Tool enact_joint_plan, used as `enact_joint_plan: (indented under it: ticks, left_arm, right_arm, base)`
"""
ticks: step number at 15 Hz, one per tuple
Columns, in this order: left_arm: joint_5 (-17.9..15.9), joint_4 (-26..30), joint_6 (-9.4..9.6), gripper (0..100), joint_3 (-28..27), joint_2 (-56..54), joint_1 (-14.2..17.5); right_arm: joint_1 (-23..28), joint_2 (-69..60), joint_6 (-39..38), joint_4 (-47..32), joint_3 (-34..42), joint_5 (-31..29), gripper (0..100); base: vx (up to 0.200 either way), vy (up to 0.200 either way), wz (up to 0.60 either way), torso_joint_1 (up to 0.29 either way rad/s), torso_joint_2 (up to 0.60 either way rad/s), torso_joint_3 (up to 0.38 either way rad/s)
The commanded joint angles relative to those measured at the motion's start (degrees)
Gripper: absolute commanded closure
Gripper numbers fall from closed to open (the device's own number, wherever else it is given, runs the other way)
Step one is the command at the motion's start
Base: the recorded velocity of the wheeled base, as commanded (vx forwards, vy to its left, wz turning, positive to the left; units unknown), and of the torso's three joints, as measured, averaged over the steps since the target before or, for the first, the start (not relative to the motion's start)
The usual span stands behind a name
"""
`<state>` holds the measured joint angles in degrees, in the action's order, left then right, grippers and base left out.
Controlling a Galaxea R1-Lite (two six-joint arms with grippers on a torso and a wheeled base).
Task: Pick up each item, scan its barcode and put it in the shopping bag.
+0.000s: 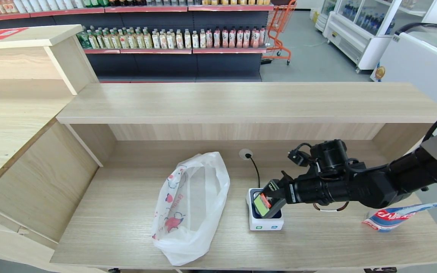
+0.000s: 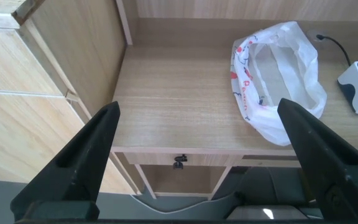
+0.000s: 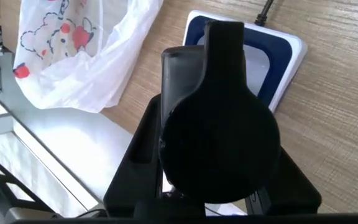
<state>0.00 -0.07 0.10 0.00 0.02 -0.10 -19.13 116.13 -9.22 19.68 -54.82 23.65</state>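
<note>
**A:** How far along is it?

**B:** Mid-scan, I'd judge. The right gripper (image 1: pixel 268 201) clamps a small dark pack (image 1: pixel 261 204) directly over the scanner (image 1: pixel 266 224) on the counter (image 1: pixel 317 240), near the shopping bag (image 1: pixel 192 212). Bagging that pack is left to do, and a blue-and-red packet (image 1: pixel 396 217) lies untouched, well apart at the counter's right end. (Whether the bag holds anything yet, I can't tell.)

**A:** Which way does the pack point?

**B:** Its green face turns toward the bag side. The long axis looks tilted, with the lower end dipping toward the scanner's window.

**A:** And the left gripper (image 2: pixel 199 107)?

**B:** Spread wide and holding nothing, out past the counter's front edge.
</note>
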Motion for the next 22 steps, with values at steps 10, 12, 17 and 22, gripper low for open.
enact_joint_plan:
  ticks: [10,12,17,22]
  left_arm:
    - [0.0,0.0,-0.01,0,0.0,0.1,0.0]
    - [0.0,0.0,-0.01,0,0.0,0.1,0.0]
    - [0.0,0.0,0.25,0,0.0,0.1,0.0]
    - [0.0,0.0,-0.27,0,0.0,0.1,0.0]
  right_arm:
    - [-0.1,-10.6,-2.6,-0.2,-2.5,-1.4,100]
    - [2.3,-17.1,10.4,-0.4,-0.3,-11.4,100]
    - [3.0,-25.1,14.5,2.6,8.9,-12.7,100]
    - [3.0,-28.7,9.9,2.6,11.0,-7.0,100]
  base:
    - [0.0,0.0,0.0,0.0,0.0,0.0]
    - [0.0,0.0,0.0,0.0,0.0,0.0]
    - [0.0,0.0,0.0,0.0,0.0,0.0]
    - [0.0,0.08,0.0,0.001,0.0,0.003]
